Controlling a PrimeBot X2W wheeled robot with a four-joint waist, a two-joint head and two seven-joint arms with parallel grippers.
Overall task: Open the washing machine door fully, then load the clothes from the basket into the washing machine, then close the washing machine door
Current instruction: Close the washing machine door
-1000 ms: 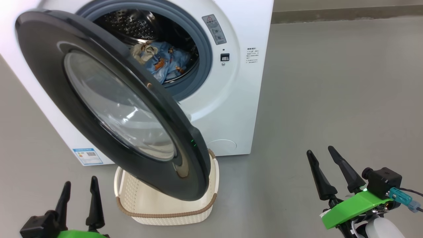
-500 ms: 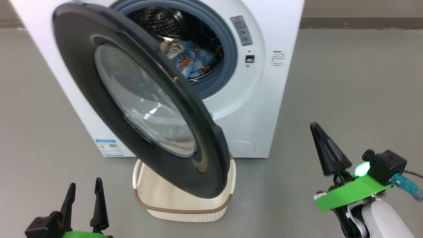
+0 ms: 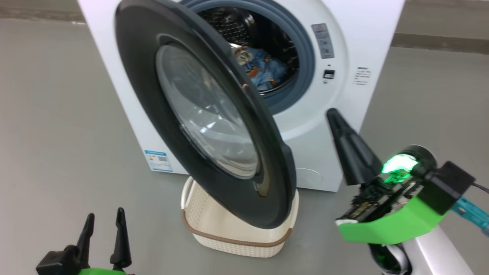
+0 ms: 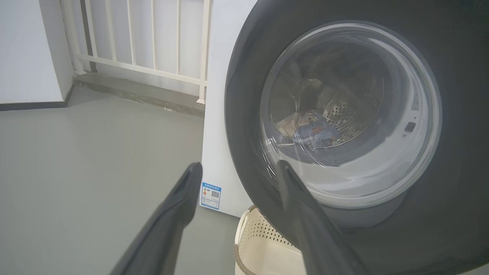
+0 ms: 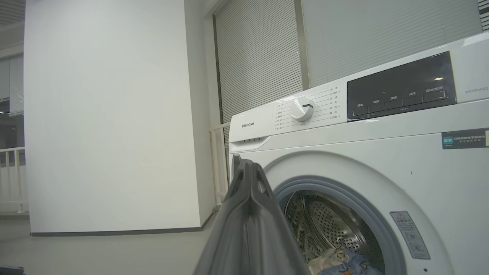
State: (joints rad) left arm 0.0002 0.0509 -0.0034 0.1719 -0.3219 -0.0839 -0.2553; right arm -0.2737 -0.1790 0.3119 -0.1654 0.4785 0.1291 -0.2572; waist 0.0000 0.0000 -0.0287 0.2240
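1 washing machine door (image 3: 206, 114) hangs ajar, outer face turned leftward; left gripper (image 3: 105, 214) spread, right gripper (image 3: 335, 119) pinched together.

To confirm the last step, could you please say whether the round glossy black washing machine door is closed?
No, the black door stands swung open, exposing the steel perforated drum and light blue clothes.

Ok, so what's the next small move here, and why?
Probably bring the shut right gripper across to the free edge of the washing machine door and start swinging it closed. The clothes lie in the drum, the visible part of the basket looks empty, and the door stands wide open above it. The left gripper hangs open, low and apart.
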